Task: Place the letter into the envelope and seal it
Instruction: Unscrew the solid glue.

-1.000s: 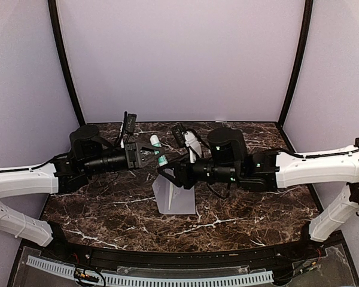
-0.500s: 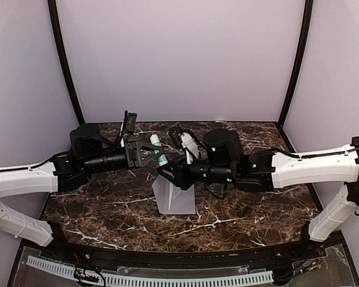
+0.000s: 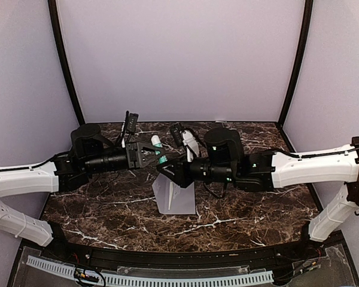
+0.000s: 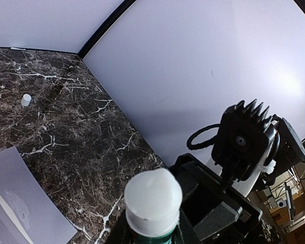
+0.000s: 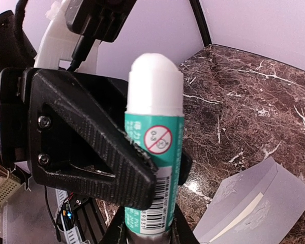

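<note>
A green and white glue stick (image 3: 158, 150) hangs in the air above the table between the two arms. My left gripper (image 3: 149, 150) is shut on its middle, and its ribbed fingers (image 5: 96, 152) clamp the label. My right gripper (image 3: 165, 168) is shut on the stick's lower end (image 5: 148, 223). The stick's rounded white tip (image 4: 152, 195) faces the left wrist camera. The grey envelope (image 3: 175, 195) lies on the marble below them with its flap open (image 5: 259, 206) (image 4: 20, 201). The letter is out of view.
A small white cap (image 4: 26, 99) lies on the dark marble table (image 3: 107, 206) toward the back corner. The right arm's wrist camera housing (image 4: 244, 137) sits close in front of the left gripper. Lilac walls close the table at back and sides.
The right gripper has moved slightly left to the glue stick, and its jaws have closed on the stick's lower end. The left arm has held still.
</note>
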Robot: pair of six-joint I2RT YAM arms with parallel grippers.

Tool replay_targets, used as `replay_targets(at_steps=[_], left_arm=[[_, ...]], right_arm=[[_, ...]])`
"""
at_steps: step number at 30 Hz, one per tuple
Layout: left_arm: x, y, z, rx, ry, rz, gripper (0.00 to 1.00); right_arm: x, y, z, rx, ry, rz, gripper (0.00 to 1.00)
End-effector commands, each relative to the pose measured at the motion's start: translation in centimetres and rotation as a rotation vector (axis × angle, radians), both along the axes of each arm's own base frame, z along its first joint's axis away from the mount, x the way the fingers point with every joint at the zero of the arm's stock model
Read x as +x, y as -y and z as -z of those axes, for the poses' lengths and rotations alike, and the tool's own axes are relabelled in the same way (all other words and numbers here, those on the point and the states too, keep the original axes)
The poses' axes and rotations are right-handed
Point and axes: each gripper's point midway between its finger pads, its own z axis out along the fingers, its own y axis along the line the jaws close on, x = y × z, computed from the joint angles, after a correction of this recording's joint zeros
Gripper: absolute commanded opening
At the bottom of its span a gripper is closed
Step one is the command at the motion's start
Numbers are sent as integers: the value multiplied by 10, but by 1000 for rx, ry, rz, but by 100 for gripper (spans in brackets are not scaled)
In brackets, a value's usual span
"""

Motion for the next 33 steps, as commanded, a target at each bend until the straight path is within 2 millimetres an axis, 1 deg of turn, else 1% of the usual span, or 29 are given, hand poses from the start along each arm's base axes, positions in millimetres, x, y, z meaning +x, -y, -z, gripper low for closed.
replay_targets(at_steps=[1,4,5,9,12,16,20,24,26,28,33], left_arm=[[-4,1,-23,-46,51,27,0],[-9,1,-28,-62,75,52,0],[-11,1,-30,-66,88,60,0],[-27,5,-39,-96,148,157,0],[-44,5,-49,-130,195,243,0],[-62,-1,-63,-190,249,310,0],[-72,-3,-68,-213,265,358,0],[-74,-4,-70,-228,271,362,0],[-73,-5,-70,-232,271,354,0],[-70,-7,-72,-238,270,325,0],[-47,-18,-75,-262,269,152,0]], right_arm=[[0,-3,-28,92,23,-4,12],[-5,2,-34,162,-17,-53,8],[-7,5,-41,202,-32,-82,6],[-17,14,-58,335,-111,-209,4],[-30,15,-72,403,-150,-322,4],[-48,19,-86,474,-171,-439,3],[-59,22,-93,512,-171,-507,3],[-59,23,-91,510,-174,-503,4],[-57,24,-88,508,-171,-488,9],[-54,25,-87,508,-170,-461,21],[-43,32,-89,514,-144,-373,52]])
